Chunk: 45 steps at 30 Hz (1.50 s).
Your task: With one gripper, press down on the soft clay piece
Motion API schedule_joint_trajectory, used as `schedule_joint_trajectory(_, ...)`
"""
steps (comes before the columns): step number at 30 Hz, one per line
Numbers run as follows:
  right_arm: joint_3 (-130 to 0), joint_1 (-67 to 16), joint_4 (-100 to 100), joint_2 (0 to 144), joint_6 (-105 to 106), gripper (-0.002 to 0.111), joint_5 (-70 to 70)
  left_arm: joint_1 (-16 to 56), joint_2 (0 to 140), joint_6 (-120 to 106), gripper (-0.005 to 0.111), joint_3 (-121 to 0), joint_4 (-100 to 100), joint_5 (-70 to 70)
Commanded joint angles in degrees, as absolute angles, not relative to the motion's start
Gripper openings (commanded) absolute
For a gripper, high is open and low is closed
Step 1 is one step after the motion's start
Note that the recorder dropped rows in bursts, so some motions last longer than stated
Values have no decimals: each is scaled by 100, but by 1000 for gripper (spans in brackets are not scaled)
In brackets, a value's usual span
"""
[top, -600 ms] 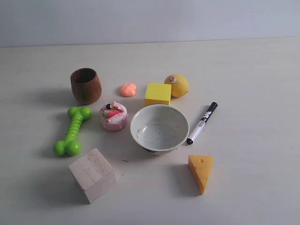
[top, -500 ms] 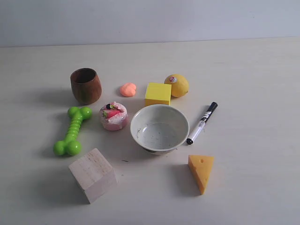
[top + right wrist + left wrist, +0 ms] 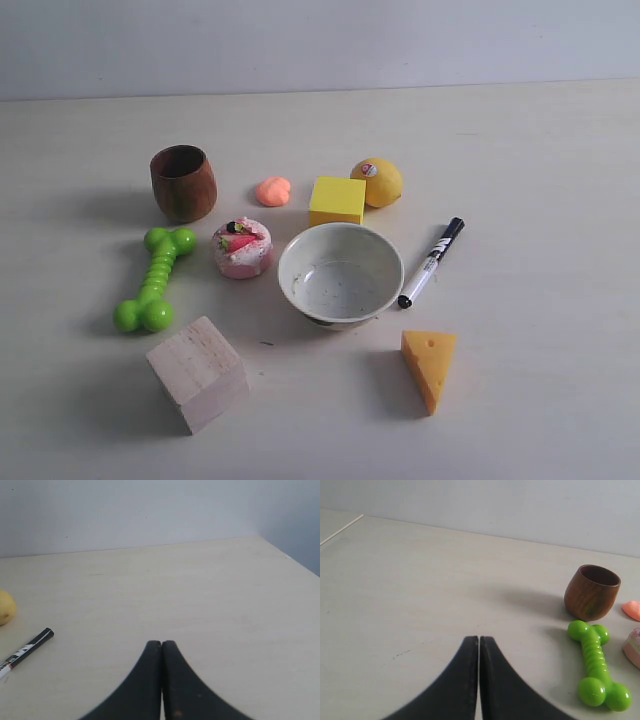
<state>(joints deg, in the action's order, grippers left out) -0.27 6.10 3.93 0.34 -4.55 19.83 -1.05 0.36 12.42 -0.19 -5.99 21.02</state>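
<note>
Against the exterior pictures from a moment earlier, no change is seen: every object on the table point(image 3: 540, 200) is found in the same place, and neither arm is seen in that view.

The soft clay piece point(image 3: 272, 191) is seen lying on the table between the wooden cup point(image 3: 184, 183) and the yellow cube point(image 3: 337, 200), apart from both. It is set behind the cake toy point(image 3: 243, 247), towards the far wall. No gripper is touching it. In the left wrist view only its edge is caught at the picture's border, beyond the green bone toy point(image 3: 156, 279).

The white bowl point(image 3: 305, 255) is placed upright near the middle, just in front of the yellow cube, and only dark specks are seen on its inner surface. The wooden cup is stood upright with its mouth up; its inside is shown only as a dark hollow, so what it holds cannot be told.

The lemon point(image 3: 377, 182) is set just beside the cube, and may be touching it. The marker point(image 3: 431, 262) is laid to the right of the bowl. The cheese wedge point(image 3: 429, 368) and the wooden block point(image 3: 198, 372) are placed at the near side.

The left gripper point(image 3: 479, 645) is shown with its jaws pressed together, nothing between them, above bare table well apart from the cup. The right gripper point(image 3: 161, 647) is likewise shown with its jaws pressed together and nothing held, with the marker and the lemon off to one side.
</note>
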Motion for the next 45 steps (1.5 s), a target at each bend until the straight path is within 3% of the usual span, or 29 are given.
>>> schedule_joint_trajectory(1,0,604,454,0,-428,0,1941,-105,0,1226,4,0,-581,2080)
schedule_joint_trajectory(7,0,604,443,0,-429,0,1783,-105,0,1226,4,0,-581,2080)
schedule_joint_trajectory(17,0,604,443,0,-760,0,-188,-105,0,1226,4,0,-581,2080)
schedule_joint_trajectory(26,0,604,467,0,-760,0,-522,-105,0,1226,4,0,-581,2080)
schedule_joint_trajectory(35,-24,604,479,0,-2294,0,-2871,-105,0,1226,4,0,-581,2080)
schedule_joint_trajectory(45,-1617,604,514,356,-2318,0,-617,-105,0,1226,4,0,-581,2080)
